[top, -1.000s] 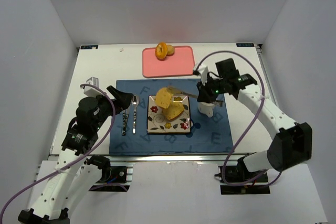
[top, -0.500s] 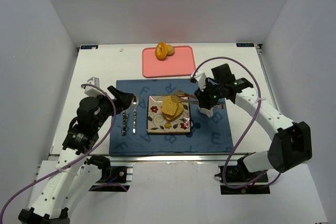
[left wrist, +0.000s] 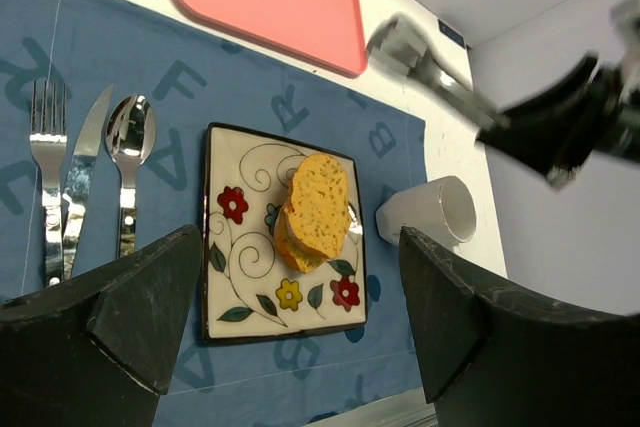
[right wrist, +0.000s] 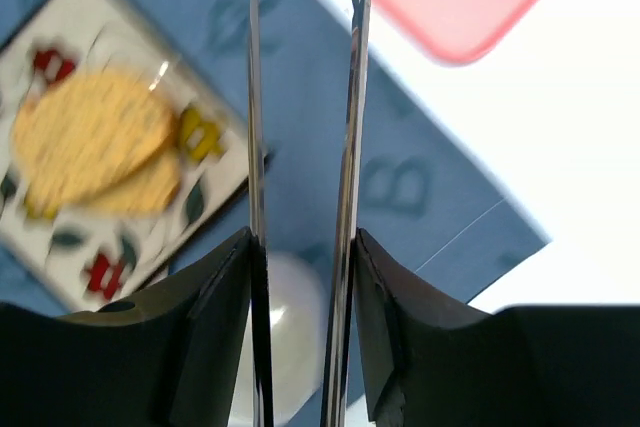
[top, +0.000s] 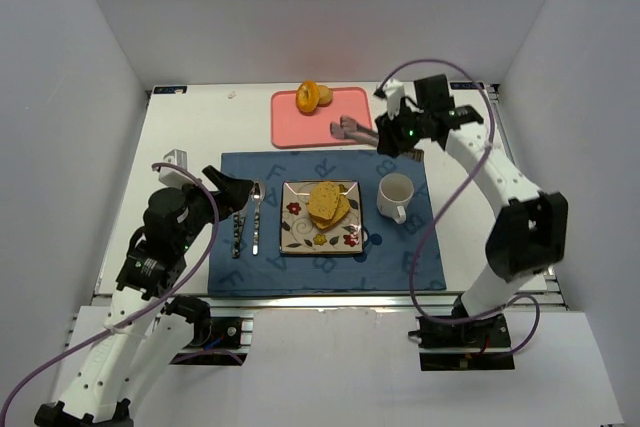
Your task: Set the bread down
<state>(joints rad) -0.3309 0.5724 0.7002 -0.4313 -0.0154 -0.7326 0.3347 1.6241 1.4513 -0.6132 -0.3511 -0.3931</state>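
- Bread: two toasted slices [top: 328, 205], stacked and overlapping on the flowered plate [top: 294, 237], centre of frame, on the blue placemat [top: 400, 257].
- Ring roll [top: 308, 96]: on the pink tray [top: 320, 127], upper centre.
- Right gripper [right wrist: 303, 327]: clamped on metal tongs [top: 350, 128], whose tips are empty over the tray's lower right.
- Left gripper [top: 230, 188]: spread wide, empty, lower left, near the cutlery [top: 248, 222].
- Mug [top: 394, 195]: just right of the plate.

White arms [top: 487, 169], black joints [top: 527, 237], purple cables [top: 430, 61].
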